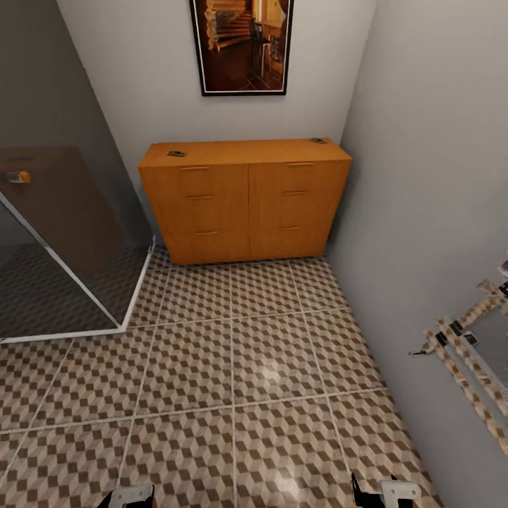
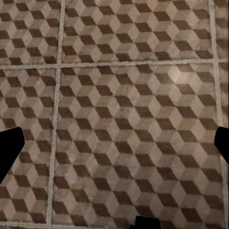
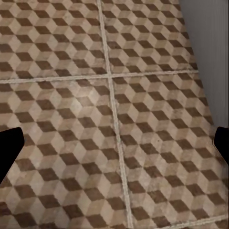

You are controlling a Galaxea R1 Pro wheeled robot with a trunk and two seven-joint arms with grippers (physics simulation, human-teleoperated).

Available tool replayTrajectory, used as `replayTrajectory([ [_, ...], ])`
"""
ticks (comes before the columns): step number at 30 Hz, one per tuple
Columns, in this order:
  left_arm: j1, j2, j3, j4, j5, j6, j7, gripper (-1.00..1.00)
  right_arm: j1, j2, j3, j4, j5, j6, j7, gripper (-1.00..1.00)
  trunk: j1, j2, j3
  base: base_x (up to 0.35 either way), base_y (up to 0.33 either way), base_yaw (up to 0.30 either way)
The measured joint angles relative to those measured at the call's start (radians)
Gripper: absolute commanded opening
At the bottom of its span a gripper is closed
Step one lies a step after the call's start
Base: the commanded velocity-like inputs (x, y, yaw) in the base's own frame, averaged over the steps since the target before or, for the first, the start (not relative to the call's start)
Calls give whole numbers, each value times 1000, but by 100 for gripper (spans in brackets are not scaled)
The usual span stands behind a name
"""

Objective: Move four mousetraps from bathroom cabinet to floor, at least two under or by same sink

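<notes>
The orange-brown cabinet [image 1: 245, 201] stands against the far wall, all its drawers closed. Two tiny dark mousetraps lie on its top: one near the left end [image 1: 176, 153], one at the right rear corner [image 1: 319, 140]. The other mousetraps are out of sight. The cube-patterned bathroom floor [image 1: 233, 367] stretches from the cabinet to me. At the head view's lower edge sit my left gripper [image 1: 130, 497] and right gripper [image 1: 384, 492], far from the cabinet. In both wrist views the dark fingertips [image 2: 9, 145] [image 3: 9, 148] stand wide apart over bare tiles. Both are open and hold nothing.
A glass shower enclosure [image 1: 63, 240] with a white base rail fills the left side. A grey wall [image 1: 430, 212] closes the right, with a tilted fixture [image 1: 469, 367] showing the tile pattern low on it. A framed picture [image 1: 243, 46] hangs above the cabinet.
</notes>
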Motion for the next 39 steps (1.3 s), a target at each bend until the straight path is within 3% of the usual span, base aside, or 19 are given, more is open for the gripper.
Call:
replayTrajectory([
  [8,0,0,0,0,0,0,0,100,0,0,0,0,0,1,0,100,0,0,-1,124,-137,34],
  [39,0,0,0,0,0,-1,0,100,0,0,0,0,0,0,2,100,0,0,-4,145,10,18],
])
